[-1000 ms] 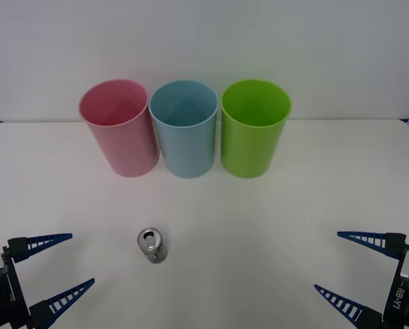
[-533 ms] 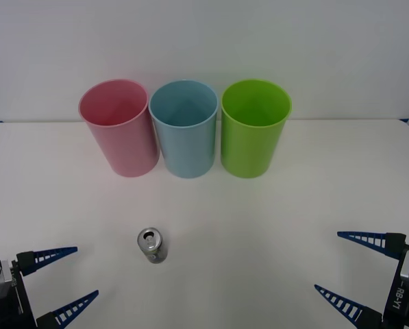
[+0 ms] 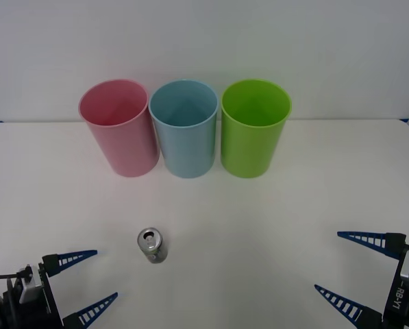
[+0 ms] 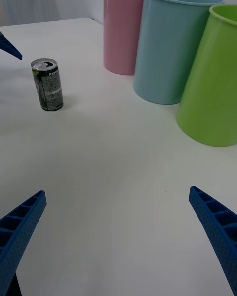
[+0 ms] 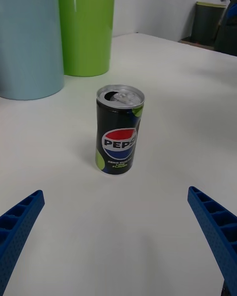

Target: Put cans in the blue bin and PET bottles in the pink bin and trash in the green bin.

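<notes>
The left gripper (image 3: 82,281) is wide open, low over the white table (image 3: 273,219). The can (image 3: 151,245) stands upright just ahead of it, between its fingers' lines but not touched. Far past the can stand the pink bin (image 3: 118,127), blue bin (image 3: 185,128) and green bin (image 3: 254,127) in a row. The right gripper (image 3: 349,269) waits open, well off to the side.
</notes>
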Robot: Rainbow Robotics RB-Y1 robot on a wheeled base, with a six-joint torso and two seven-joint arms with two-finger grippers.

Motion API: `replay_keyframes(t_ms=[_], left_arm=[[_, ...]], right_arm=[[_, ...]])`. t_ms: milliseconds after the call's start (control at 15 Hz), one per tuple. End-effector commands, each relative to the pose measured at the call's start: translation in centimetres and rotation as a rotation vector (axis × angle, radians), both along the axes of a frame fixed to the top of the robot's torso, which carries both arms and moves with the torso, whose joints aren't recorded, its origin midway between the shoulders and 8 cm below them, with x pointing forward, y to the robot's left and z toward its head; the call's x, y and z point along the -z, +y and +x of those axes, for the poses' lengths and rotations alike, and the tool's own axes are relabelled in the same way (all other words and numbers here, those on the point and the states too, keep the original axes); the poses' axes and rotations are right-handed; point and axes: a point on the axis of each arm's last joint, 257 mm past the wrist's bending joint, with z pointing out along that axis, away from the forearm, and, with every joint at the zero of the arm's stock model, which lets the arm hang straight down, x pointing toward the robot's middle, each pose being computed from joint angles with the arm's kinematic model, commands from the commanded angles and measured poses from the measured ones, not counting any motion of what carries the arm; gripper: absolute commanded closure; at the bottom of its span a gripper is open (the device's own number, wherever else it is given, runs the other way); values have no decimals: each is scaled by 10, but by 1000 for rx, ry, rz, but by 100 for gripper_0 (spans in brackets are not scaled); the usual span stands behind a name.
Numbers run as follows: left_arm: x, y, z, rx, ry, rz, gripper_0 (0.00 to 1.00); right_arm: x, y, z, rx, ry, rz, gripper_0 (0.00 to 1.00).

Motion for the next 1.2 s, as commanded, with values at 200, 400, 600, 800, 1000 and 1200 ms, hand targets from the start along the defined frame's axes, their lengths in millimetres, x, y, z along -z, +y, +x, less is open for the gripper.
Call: replay_keyframes(t_ms=[200,400,600,800,1000,1200], left_arm=[[-1,-25,8,41,24,-51,0],[-5,-37,13,48,26,-81,0],[-7,-52,23,51,32,-101,0],[-11,-69,36,43,17,-118,0],[-10,-84,48,35,4,-115,0],[-9,-94,55,43,0,-117,0]], right_arm=[[0,0,0,0,0,0,0],[0,0,0,0,0,0,0],[0,0,0,0,0,0,0],[0,0,0,0,0,0,0],[0,0,0,0,0,0,0],[0,0,0,0,0,0,0]])
